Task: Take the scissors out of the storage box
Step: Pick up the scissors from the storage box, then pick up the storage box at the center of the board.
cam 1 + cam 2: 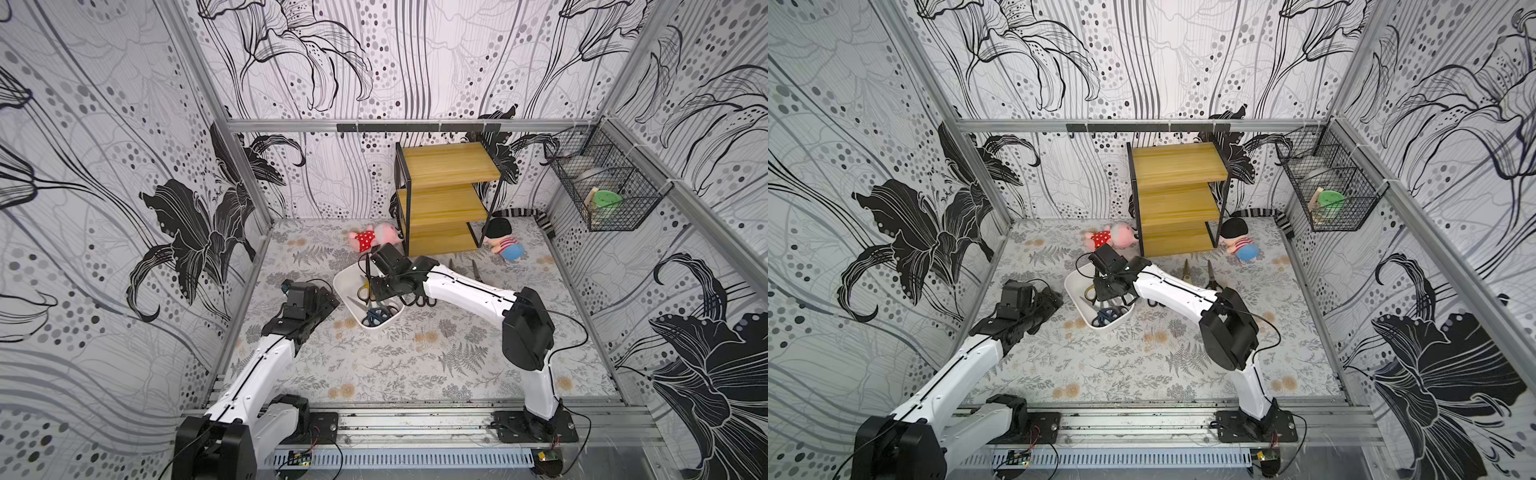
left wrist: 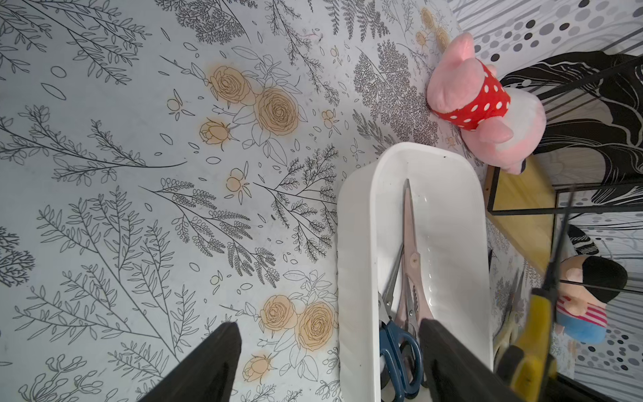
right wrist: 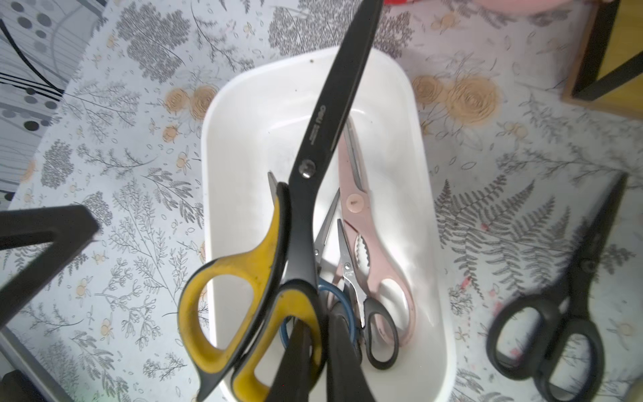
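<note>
The white storage box (image 1: 348,291) (image 1: 1077,291) lies mid-table. My right gripper (image 3: 318,323) (image 1: 380,286) is shut on a handle loop of the yellow-black scissors (image 3: 268,243) (image 1: 364,289), which hang tilted above the box with the black blades pointing up. Inside the box lie pale pink scissors (image 3: 362,215) (image 2: 412,250), dark blue-handled scissors (image 2: 400,344) and a small black-handled pair (image 3: 381,334). My left gripper (image 2: 328,325) (image 1: 328,301) is open at the box's near-left side. Its jaws hover just outside the wall (image 2: 358,243), gripping nothing.
Black scissors (image 3: 563,313) lie on the mat right of the box, and two pairs (image 1: 1212,276) (image 1: 1185,270) lie near the wooden shelf (image 1: 446,199). Two plush toys (image 1: 374,237) (image 1: 505,241) flank the shelf. A wire basket (image 1: 602,187) hangs on the right wall.
</note>
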Robot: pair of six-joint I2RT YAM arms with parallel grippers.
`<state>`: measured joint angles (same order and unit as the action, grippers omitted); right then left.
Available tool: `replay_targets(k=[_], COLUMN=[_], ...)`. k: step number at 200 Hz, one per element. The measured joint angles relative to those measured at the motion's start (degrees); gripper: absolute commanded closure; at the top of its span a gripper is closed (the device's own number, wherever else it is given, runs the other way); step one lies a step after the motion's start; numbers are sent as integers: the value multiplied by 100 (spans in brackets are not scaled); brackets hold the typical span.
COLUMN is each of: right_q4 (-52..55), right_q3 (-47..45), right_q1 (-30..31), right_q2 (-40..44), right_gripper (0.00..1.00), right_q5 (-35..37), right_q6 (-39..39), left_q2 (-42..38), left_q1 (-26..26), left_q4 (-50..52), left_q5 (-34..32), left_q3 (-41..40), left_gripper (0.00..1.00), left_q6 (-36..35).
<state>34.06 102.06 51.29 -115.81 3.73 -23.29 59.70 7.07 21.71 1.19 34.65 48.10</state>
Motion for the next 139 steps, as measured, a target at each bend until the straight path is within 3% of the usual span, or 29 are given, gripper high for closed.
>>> replay_targets(k=[35, 79, 139], right_q4=[-4, -24, -24], right_q3=[-389, -1440, -2175], right_q1=[-236, -960, -1255], right_q2=[479, 1099, 1749], right_gripper=[100, 100, 100], right_q5=[190, 494, 964], right_q6=[177, 168, 131], left_q2=[435, 1040, 1781], left_q1=[57, 382, 527], left_q4=[-24, -74, -192], left_q5=[107, 140, 116], left_q3=[66, 494, 785], left_gripper=[20, 26, 46], left_q6=[-70, -149, -186])
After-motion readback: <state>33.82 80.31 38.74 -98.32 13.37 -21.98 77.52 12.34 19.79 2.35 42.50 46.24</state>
